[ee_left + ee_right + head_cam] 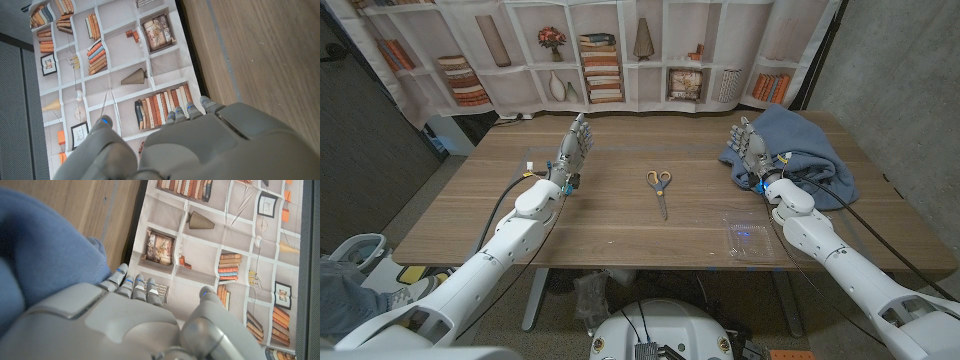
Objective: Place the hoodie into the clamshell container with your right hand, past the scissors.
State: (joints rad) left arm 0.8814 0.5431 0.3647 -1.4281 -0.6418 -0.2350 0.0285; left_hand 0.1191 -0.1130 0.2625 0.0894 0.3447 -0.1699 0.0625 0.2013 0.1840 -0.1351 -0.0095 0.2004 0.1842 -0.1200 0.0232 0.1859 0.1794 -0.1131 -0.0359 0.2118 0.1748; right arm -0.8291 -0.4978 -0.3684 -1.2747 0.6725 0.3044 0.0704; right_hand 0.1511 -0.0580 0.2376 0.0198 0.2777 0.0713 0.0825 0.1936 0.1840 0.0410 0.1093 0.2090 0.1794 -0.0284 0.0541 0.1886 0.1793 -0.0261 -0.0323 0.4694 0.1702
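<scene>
- The blue hoodie (798,146) lies bunched at the desk's (620,215) far right corner.
- The right hand (751,152), open and empty, stands against its left side; gather plenty of cloth before lifting.
- Carry it clear of the scissors (659,185) at mid-desk.
- The clear clamshell container (747,237) sits at the near right edge.
- The left hand (573,152) waits, fingers spread.

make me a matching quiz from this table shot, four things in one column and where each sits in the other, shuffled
Things:
1. hoodie
2. scissors
3. clamshell container
4. left hand

Places:
A. middle of the table
B. near front edge, on the robot's right
C. far right of the table, beside the right hand
D. raised over the table's left half

Pairs: 1-C, 2-A, 3-B, 4-D
</scene>
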